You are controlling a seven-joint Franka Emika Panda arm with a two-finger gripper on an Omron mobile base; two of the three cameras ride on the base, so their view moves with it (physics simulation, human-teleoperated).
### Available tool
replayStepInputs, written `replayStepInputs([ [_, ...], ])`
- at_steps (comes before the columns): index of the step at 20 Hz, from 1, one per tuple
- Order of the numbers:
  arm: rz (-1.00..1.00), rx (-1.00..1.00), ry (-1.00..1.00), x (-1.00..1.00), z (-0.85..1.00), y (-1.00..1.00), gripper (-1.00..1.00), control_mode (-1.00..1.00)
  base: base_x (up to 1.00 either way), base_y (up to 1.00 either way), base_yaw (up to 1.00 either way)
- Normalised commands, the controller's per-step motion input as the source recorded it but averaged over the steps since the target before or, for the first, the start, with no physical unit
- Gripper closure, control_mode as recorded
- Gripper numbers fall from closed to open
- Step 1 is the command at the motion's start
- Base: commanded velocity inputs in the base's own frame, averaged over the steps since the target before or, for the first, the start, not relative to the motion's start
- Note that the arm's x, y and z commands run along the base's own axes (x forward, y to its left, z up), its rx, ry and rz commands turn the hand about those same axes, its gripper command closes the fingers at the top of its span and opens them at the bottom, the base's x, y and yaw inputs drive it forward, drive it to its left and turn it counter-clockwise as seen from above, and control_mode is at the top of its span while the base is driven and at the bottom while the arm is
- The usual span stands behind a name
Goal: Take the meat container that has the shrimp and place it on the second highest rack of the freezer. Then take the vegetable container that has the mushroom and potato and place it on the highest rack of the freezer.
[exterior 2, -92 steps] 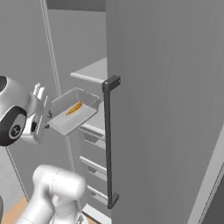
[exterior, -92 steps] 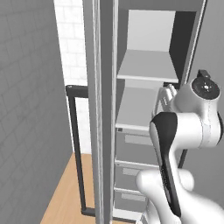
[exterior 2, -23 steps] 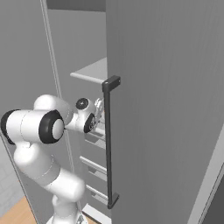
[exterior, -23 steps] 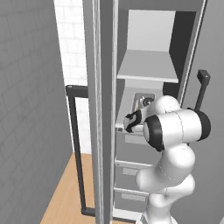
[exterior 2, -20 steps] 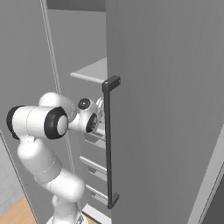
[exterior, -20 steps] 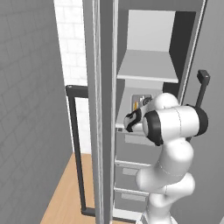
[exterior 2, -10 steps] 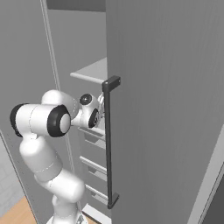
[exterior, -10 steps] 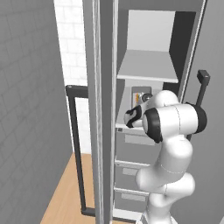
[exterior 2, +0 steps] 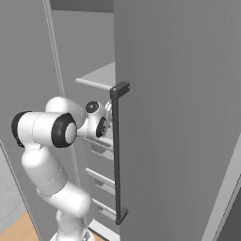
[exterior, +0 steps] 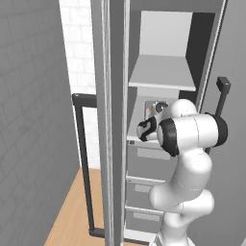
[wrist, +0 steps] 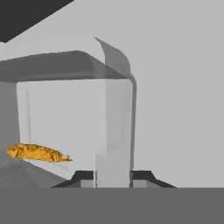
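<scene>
The freezer (exterior: pixel 158 57) stood open, its door (exterior 2: pixel 179 117) swung out with the long dark handle (exterior 2: pixel 116 155) facing the right base camera. The white arm (exterior: pixel 192 139) reached into the cabinet at the level of the second shelf (exterior: pixel 137 140), just below the top shelf (exterior: pixel 161 74), with grey drawers (exterior: pixel 144 185) underneath at about 6 o'clock from the hand. In the hand view, the gripper (wrist: pixel 113 177) had its two dark fingertips (wrist: pixel 83 177) close on either side of the near wall of the tray (wrist: pixel 113 127), seemingly clamped on that rim. The shrimp (wrist: pixel 37 152) lay inside the tray at about 9 o'clock from the fingertips.
</scene>
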Motion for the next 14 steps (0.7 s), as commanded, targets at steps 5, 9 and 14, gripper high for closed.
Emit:
replayStepInputs([
  [5,0.0,0.0,0.0,0.0,0.0,0.0,-1.0,-1.0,0.0,0.0,0.0],
  [9,0.0,0.0,0.0,-0.03,0.01,-0.02,-1.0,-1.0,0.0,0.0,0.0],
  [14,0.0,0.0,-0.22,-0.65,0.33,0.0,-1.0,-1.0,0.0,0.0,0.0],
])
